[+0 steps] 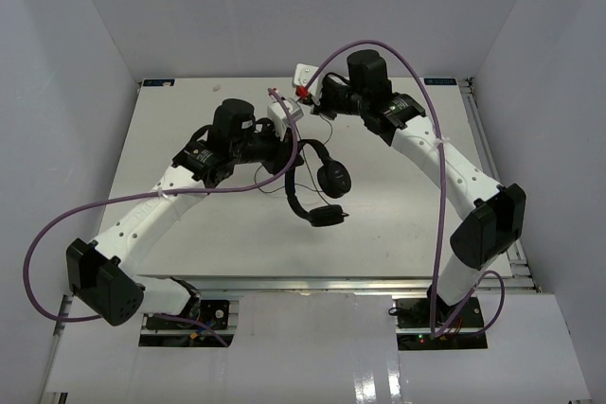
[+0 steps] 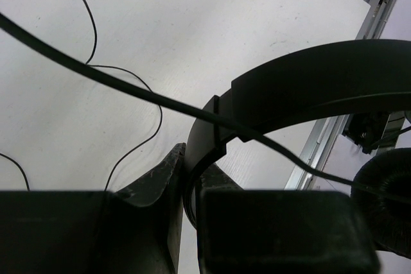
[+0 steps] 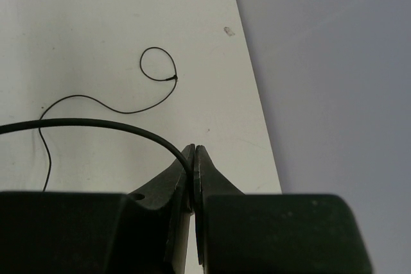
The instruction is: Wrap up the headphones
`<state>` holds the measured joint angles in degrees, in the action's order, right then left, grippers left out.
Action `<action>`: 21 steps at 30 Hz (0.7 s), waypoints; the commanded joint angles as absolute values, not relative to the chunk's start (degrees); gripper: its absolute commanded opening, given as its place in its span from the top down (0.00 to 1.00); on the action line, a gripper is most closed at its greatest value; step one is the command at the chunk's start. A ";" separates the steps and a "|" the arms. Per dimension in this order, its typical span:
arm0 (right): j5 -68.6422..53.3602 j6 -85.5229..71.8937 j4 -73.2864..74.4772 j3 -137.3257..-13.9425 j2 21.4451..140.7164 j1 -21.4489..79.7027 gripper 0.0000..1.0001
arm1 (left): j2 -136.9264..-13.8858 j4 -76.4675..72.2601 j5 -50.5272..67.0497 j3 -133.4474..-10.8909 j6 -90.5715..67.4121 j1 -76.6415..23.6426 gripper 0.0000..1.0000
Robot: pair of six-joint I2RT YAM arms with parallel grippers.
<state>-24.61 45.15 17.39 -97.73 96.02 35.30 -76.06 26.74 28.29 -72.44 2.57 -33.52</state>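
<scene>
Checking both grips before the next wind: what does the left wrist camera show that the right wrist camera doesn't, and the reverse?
Only the left wrist view: the left pincer shut on the headband, with one earcup at the lower right.
Only the right wrist view: the right pincer shut on the cord, the cord's loose end curled into a small loop on the table, and the wall alongside.
Both: the thin black cord and the white table.

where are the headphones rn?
Top view, centre: headphones, headband clamped in the left gripper, earcups on the near side; the right gripper pinches the cord just farther back.
</scene>
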 commanded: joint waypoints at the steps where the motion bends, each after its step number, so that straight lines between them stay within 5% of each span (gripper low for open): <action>1: -28.83 40.21 15.53 -98.44 97.58 34.72 0.92 | -72.41 25.49 30.67 -73.58 1.39 -33.75 1.00; 21: -36.87 32.62 15.23 -96.01 98.70 28.85 0.92 | -71.60 27.43 25.01 -77.15 1.17 -33.78 1.00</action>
